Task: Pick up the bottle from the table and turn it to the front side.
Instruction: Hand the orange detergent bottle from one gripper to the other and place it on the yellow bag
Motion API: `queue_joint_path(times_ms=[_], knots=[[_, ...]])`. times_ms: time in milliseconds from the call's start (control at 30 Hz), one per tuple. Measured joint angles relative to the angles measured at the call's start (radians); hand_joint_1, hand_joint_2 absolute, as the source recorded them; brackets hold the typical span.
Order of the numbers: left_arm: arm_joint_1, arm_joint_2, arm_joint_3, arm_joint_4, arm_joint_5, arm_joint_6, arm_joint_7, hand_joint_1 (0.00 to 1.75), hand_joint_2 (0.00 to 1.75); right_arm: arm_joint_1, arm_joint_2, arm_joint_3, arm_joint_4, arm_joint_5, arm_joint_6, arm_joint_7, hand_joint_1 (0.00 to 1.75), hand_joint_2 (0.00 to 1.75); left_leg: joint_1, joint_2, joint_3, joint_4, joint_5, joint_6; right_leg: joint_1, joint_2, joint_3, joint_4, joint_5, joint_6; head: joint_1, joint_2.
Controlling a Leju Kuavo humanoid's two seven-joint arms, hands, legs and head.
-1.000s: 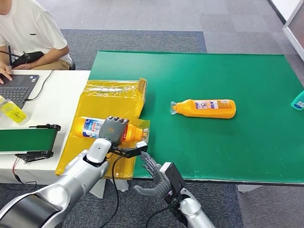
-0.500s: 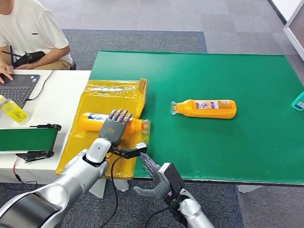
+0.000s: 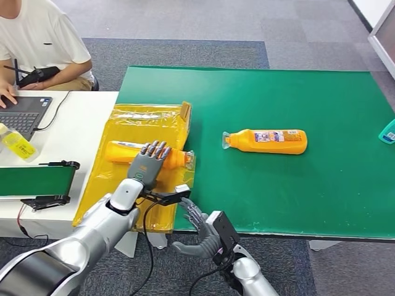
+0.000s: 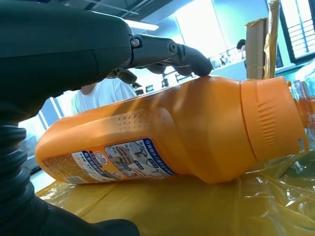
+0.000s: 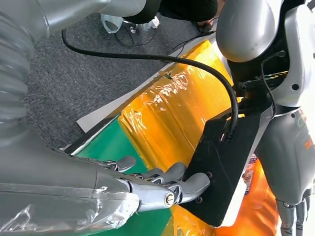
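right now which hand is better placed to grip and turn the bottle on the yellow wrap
Left. The left hand rests over the bottle, fingers touching its top. The right hand hangs open off the table edge, holding nothing.

Glossy orange plastic bottle (image 4: pixel 178 132) on crinkled shiny yellow film (image 3: pixel 139 126)

I see a big mat (image 3: pixel 289 185) on the table in front of me. A bottle (image 3: pixel 265 140) lies on its side in the middle of the mat. A plastic sheet (image 3: pixel 139 126) lies on the mat's left edge. On that sheet lies another bottle (image 3: pixel 123 152), also on its side. My left hand (image 3: pixel 148 165) rests on top of it. My right hand (image 3: pixel 198 231) hangs near the front edge of the mat. A laptop (image 3: pixel 23 114) sits far left, with a person (image 3: pixel 37 43) behind it.
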Motion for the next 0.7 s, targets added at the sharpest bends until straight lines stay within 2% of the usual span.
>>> queue_joint_path(times_ms=[133,300,533,700], knots=[[0.009,-0.001,0.033,0.0,0.037,0.032,-0.042,0.0,1.75,0.0,0.0,0.001,-0.011,0.0,-0.004,0.0,0.0,1.75,0.0,0.0,0.0,0.0,0.0,0.0,0.0,0.0,0.0,0.0,0.0,0.0,0.0,0.0],[0.027,-0.006,0.09,-0.004,0.114,0.064,-0.137,0.0,1.75,0.002,0.0,-0.001,-0.038,0.0,-0.02,0.001,0.0,1.75,0.0,0.0,0.0,0.0,0.0,0.0,0.0,0.0,0.0,0.0,0.0,0.0,0.0,0.0],[0.036,-0.029,0.149,-0.036,0.115,-0.066,-0.183,0.0,1.75,0.005,0.0,-0.017,-0.084,0.006,-0.026,-0.01,0.0,1.75,-0.001,0.0,0.004,0.0,0.0,0.001,-0.001,0.0,0.003,0.0,-0.001,0.001,-0.004,0.0],[0.085,-0.044,0.163,-0.086,0.208,-0.121,-0.285,0.0,1.75,-0.036,0.004,-0.029,-0.132,0.012,-0.026,-0.026,0.0,1.75,-0.002,0.0,0.016,0.0,-0.004,0.002,-0.002,0.0,0.015,-0.001,-0.005,0.003,-0.008,0.0]])
